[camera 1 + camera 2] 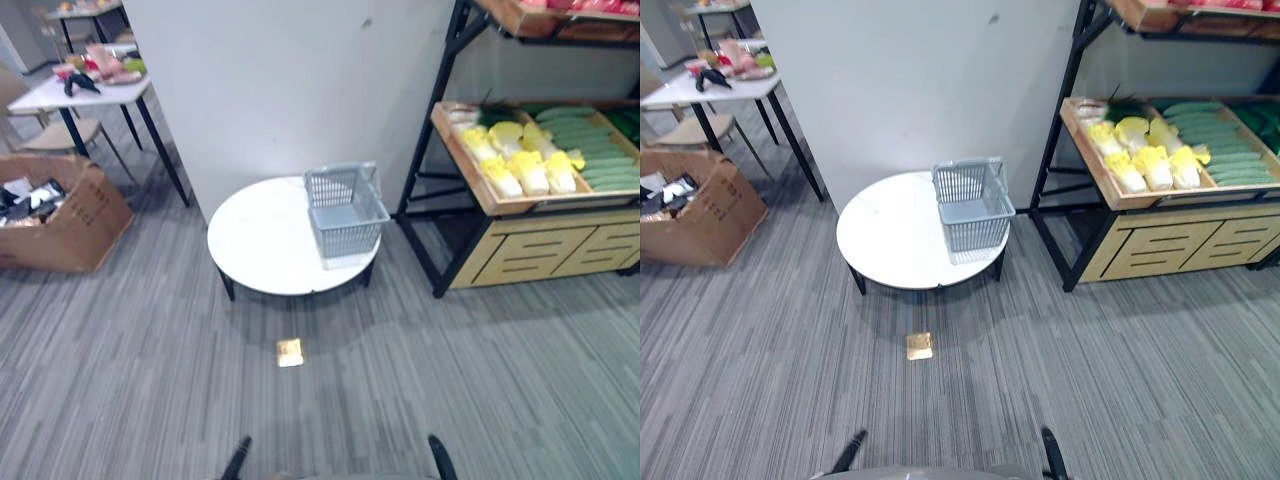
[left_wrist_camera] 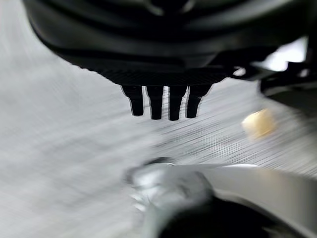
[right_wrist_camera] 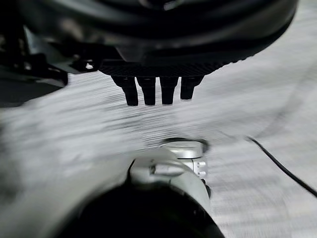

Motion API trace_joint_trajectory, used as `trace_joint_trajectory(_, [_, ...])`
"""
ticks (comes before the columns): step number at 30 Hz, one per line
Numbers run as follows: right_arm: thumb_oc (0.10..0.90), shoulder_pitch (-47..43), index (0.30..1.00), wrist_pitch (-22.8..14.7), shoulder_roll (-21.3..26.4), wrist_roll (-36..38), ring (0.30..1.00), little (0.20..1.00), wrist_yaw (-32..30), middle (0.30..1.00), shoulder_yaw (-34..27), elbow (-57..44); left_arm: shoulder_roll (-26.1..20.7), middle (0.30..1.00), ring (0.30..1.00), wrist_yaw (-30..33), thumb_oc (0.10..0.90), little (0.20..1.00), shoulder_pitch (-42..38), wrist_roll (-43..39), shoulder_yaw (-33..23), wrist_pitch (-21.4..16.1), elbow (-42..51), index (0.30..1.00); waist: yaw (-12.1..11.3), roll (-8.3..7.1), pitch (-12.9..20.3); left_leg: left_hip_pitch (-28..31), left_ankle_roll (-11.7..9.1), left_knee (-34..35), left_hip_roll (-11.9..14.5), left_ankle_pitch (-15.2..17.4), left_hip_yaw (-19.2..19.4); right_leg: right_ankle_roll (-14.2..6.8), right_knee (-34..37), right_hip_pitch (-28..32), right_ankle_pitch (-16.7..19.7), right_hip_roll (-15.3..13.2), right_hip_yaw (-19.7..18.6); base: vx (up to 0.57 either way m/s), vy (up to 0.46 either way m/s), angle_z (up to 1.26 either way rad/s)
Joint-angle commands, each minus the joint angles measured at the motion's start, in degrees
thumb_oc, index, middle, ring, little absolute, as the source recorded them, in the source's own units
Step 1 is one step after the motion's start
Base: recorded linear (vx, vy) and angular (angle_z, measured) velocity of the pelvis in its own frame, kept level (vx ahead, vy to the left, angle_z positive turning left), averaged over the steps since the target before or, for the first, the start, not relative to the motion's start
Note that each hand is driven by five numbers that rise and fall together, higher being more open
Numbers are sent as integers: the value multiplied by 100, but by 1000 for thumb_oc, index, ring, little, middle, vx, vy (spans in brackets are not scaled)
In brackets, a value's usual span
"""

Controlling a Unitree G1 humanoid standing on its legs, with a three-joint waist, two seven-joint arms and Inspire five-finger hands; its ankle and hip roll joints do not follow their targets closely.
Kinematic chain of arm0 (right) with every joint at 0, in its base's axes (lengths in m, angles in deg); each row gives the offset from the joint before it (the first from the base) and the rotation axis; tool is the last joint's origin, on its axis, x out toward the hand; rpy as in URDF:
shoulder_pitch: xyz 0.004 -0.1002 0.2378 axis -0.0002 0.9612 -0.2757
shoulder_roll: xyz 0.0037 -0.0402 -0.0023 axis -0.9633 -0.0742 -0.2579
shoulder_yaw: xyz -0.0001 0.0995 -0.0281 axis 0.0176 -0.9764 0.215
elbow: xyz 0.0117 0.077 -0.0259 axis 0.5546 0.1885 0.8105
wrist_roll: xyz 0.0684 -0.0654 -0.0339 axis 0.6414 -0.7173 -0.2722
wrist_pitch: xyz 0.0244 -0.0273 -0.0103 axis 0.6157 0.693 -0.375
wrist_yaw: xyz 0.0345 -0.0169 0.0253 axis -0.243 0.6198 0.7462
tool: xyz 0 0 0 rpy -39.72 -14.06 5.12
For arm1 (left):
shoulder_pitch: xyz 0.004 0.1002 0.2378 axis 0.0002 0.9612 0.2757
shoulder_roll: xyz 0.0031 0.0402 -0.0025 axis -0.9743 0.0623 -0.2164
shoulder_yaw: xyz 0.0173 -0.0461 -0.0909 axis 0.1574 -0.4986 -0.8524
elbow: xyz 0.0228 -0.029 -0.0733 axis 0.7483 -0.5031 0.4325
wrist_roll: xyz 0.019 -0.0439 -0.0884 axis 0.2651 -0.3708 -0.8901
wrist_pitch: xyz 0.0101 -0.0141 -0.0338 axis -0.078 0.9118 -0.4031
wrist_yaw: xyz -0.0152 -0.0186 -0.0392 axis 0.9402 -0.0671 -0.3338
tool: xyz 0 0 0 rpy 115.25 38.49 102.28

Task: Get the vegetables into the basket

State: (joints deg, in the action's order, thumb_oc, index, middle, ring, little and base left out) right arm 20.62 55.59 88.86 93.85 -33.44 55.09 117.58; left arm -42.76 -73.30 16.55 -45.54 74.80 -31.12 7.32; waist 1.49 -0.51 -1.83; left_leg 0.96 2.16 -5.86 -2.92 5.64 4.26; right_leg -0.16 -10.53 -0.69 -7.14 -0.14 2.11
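Note:
A grey plastic basket point(image 1: 345, 210) stands empty on the right part of a low round white table point(image 1: 260, 245). To its right, a wooden shelf tray point(image 1: 478, 185) holds several yellow-white cabbages point(image 1: 520, 160) and a row of green cucumbers point(image 1: 600, 150). My left hand point(image 2: 158, 74) hangs over the grey carpet with its fingers point(image 2: 156, 104) straight and nothing in them. My right hand point(image 3: 158, 64) hangs the same way, its fingers point(image 3: 148, 91) straight and empty above the floor. Both hands are well away from the table and the shelf.
The shelf's black frame point(image 1: 425, 200) stands close to the table's right side, with wooden drawers point(image 1: 550, 250) below. A grey partition wall point(image 1: 290, 80) rises behind the table. A cardboard box point(image 1: 55, 215) and a white desk point(image 1: 80, 92) are at the far left. A small yellow marker point(image 1: 290, 352) lies on the carpet.

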Motion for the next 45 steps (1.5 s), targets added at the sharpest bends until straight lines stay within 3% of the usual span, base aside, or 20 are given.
trace_joint_trajectory(1, [900, -293, 1000, -154, 226, 327, 1000, 1000, 4, 1000, 15, 251, 90, 1000, 1000, 133, 900, 1000, -764, 301, 175, -189, -107, 1000, 241, 113, -138, 544, -517, 1086, 490, -674, 293, -598, 1188, 505, 427, -109, 162, 0, 0, 0])
trace_joint_trajectory(4, [900, -277, 1000, -189, 220, 352, 1000, 1000, -20, 1000, 21, 241, 56, 1000, 1000, 211, 900, 1000, -774, 602, 328, -204, -115, 1000, 232, 116, -140, 539, -518, 1086, 487, -664, 290, -601, 1201, 517, 424, -113, 158, 0, 0, 0])
trace_joint_trajectory(45, [900, -336, 1000, -213, 76, 190, 1000, 1000, -74, 1000, 149, 251, 217, 1000, 1000, 196, 900, 1000, -560, 304, 166, -203, -253, 1000, 189, 118, -79, 669, -543, 1086, 489, -575, 272, -588, 1385, 749, 411, -83, 230, 0, 0, 0])
